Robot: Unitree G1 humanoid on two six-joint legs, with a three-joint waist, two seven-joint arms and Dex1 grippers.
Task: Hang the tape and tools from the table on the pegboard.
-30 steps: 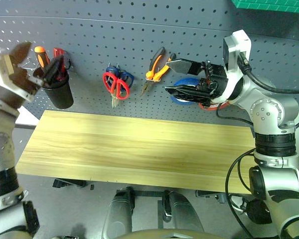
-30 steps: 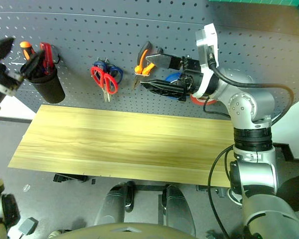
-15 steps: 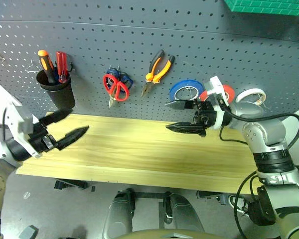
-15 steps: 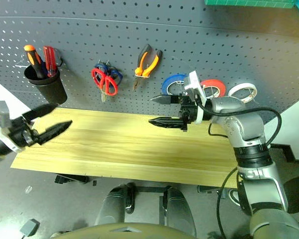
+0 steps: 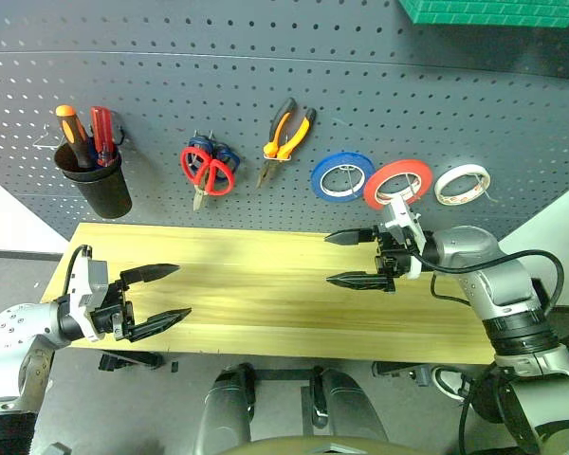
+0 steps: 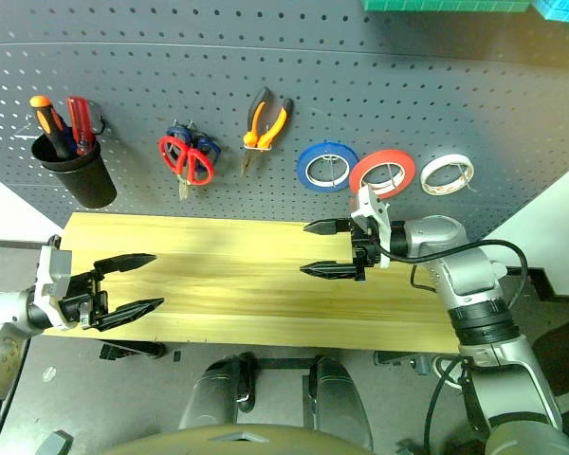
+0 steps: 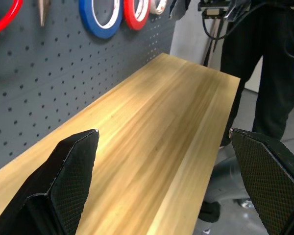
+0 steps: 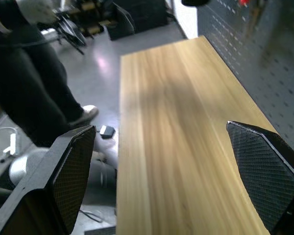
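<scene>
Now both spread wide and empty: left gripper (image 5: 155, 296) over the table's (image 5: 266, 303) near-left corner, right gripper (image 5: 353, 258) above its right half. Hung on the pegboard (image 5: 266, 85) behind the table: red-handled scissors (image 5: 209, 171), pliers (image 5: 284, 137), red tape (image 5: 398, 184); orange-handled screwdriver (image 5: 71, 128) in the cup (image 5: 97, 191).

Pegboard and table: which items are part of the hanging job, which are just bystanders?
Job items:
- red tape, on the pegboard
- red-handled scissors, hung
- pliers, hung
- orange-and-black screwdriver, in the cup
- table

Bystanders:
- blue tape
- white tape
- blue-handled scissors
- red screwdriver
</scene>
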